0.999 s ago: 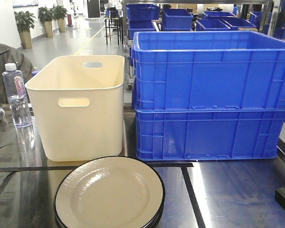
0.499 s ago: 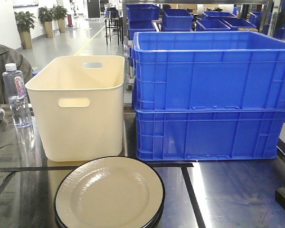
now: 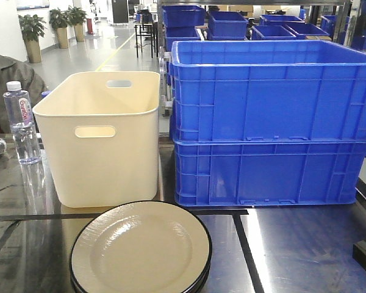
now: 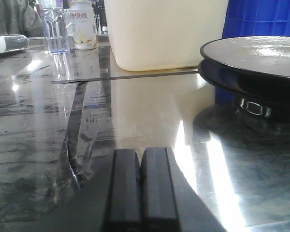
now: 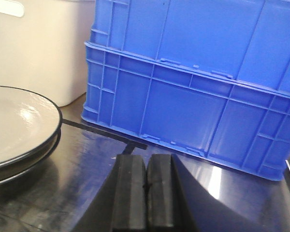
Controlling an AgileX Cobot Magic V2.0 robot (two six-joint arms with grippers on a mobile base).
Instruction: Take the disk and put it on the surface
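With both the left end effector (image 4: 141,186) and right end effector (image 5: 147,193) closed and empty, the stacked disk (image 3: 141,247) sits untouched on the desk (image 3: 305,244), presumably awaiting pickup.

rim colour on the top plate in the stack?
Black rim on the round cream plate, glossy cream inside. The front-facing view shows it best.

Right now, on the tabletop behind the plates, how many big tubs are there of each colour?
Blue: 2, upper crate stacked on lower crate
Cream: 1, handled bin
Total: 3
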